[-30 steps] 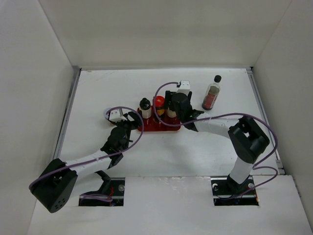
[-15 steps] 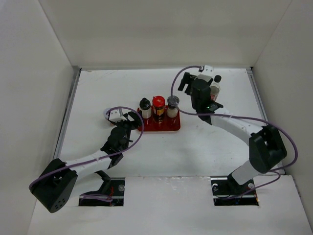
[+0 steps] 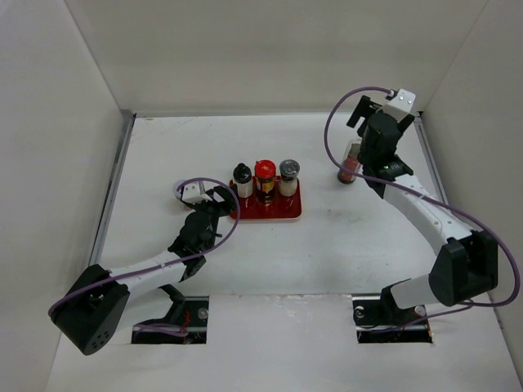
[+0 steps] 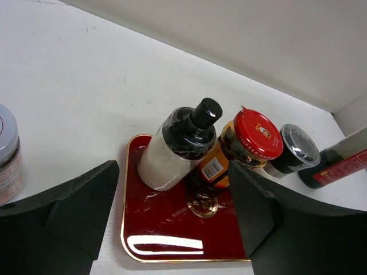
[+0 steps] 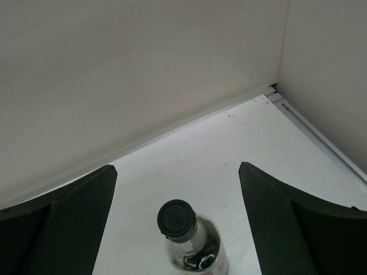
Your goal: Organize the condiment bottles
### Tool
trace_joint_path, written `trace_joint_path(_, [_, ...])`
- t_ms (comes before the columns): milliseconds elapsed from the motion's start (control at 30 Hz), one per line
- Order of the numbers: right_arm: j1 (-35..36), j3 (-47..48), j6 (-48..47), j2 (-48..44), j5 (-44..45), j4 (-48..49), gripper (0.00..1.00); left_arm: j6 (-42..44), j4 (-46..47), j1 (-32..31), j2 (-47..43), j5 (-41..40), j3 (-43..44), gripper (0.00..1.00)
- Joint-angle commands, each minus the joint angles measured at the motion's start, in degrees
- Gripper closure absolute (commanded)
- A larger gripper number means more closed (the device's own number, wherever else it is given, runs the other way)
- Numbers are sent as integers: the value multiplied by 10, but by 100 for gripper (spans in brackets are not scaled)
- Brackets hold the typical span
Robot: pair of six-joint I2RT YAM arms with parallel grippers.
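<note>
The step in hand is judged to be the fetching of the tall bottle (image 3: pixel 348 169), the one container standing well apart from the tray (image 3: pixel 274 215), near the far right corner of the counter (image 3: pixel 343 245). The right jaws are poised above it, spread wide, with nothing gripped. In the right wrist view its black cap is seen below and between them, untouched. The left jaws are placed just beside the tray's left edge, moderately apart and empty, and the tray's contents are framed between them in the left wrist view.

For the next move a descent over the tall bottle is called for, so that its neck or body is taken squarely before the jaws are closed. The bottle is tall and narrow, and it could be tipped by an off-centre touch. A carry to the tray would then be needed, where bare room is seen in front of the row.

Five containers are counted in all. Three are stood in a row along the tray's far side: the white bottle (image 3: pixel 243 183), the red-lidded jar (image 3: pixel 265 175) and the grey-lidded jar (image 3: pixel 288 174). One tall bottle is off the tray. One pale-lidded jar (image 4: pixel 7 154) is caught at the left edge of the left wrist view, on the counter beside the tray, and can be partly made out from above. One tray and two arms are present.
</note>
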Motion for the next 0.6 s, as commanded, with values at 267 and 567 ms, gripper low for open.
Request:
trace_joint_path(267, [-11,16,-9,65,-19,-37,14,-8,27,4,-10,5,-4,24])
trace_joint_path(567, [-16,17,-12,89,-14,-23,57,-8,30,7,-6,5,-5,24])
